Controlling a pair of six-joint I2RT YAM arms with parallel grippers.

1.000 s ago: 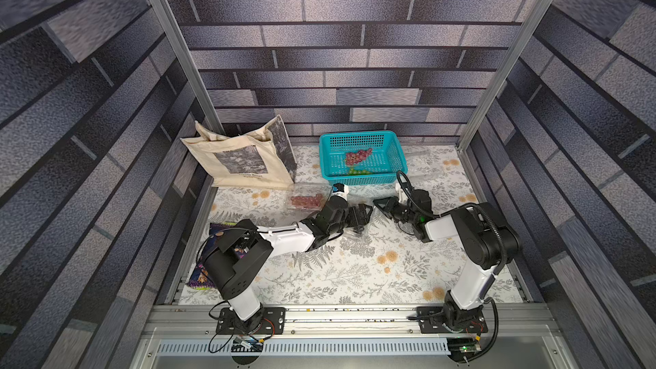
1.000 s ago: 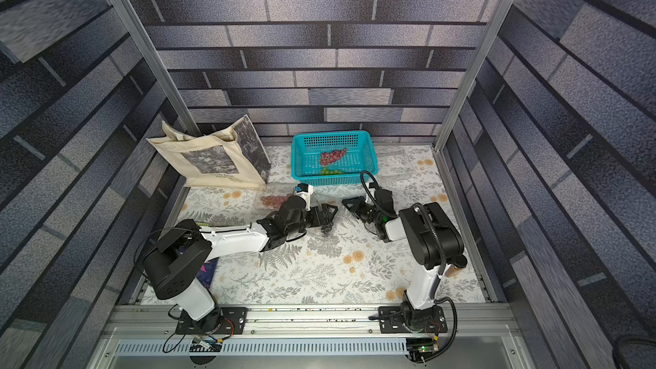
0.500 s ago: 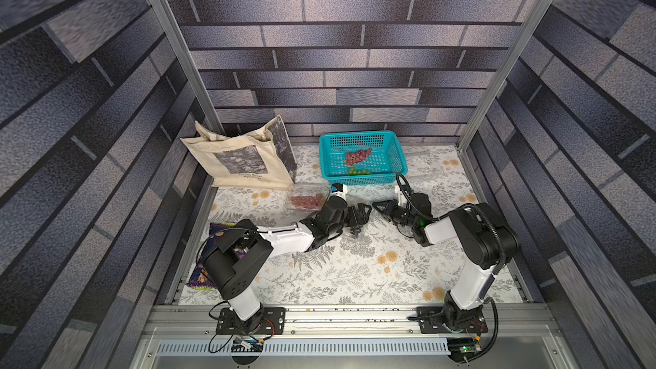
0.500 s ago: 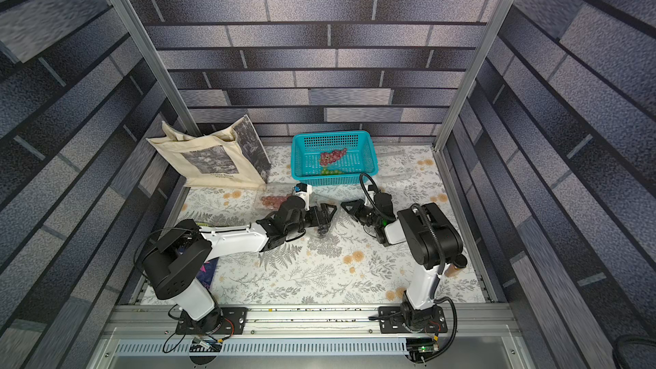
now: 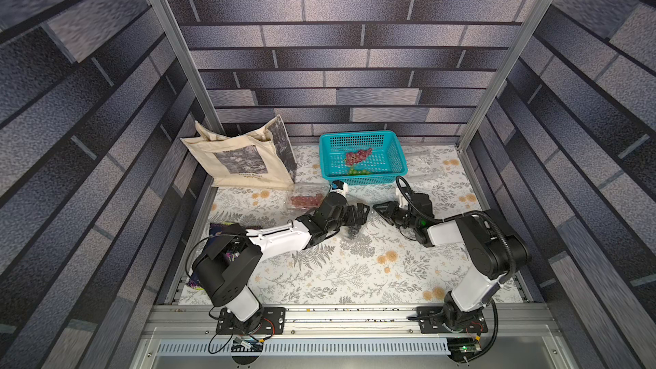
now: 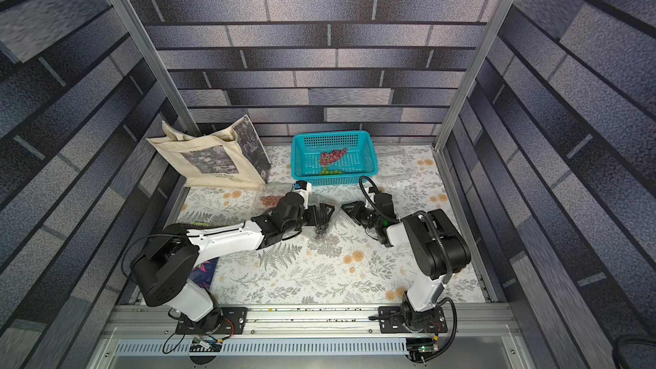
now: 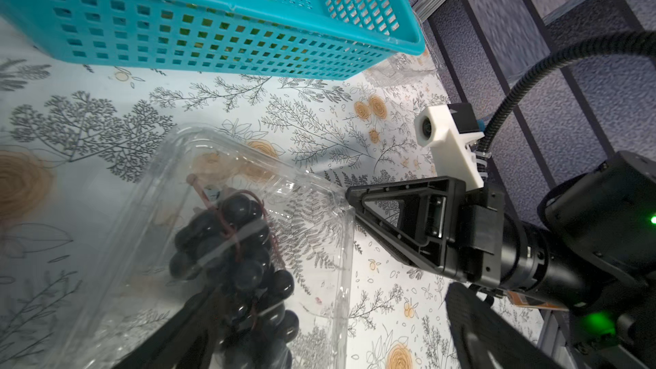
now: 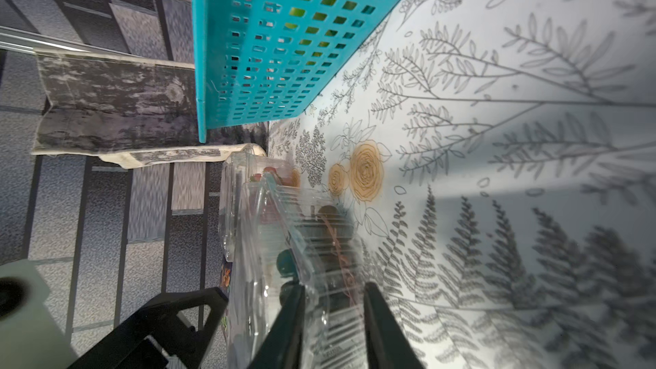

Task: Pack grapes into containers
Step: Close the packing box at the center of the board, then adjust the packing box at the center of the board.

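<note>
Left wrist view: container (image 7: 346,253) w/ dark grapes (image 7: 230,236) sits on bench (image 7: 106,108) near teal basket (image 7: 213,44), robot side. Wide-open, empty left end effector (image 7: 330,287) straddles it, prob. to steady; right end effector (image 7: 351,200) part-open at its rim, not clamped.

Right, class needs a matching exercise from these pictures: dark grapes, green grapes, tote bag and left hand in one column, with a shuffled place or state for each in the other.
Column one
1. dark grapes
2. green grapes
3. tote bag
4. left hand

Column two
A. open wide
B. in the teal basket
C. in a clear container mid-table
D. propped up in a back corner

Pairs: 1-C, 2-B, 3-D, 4-A
</note>
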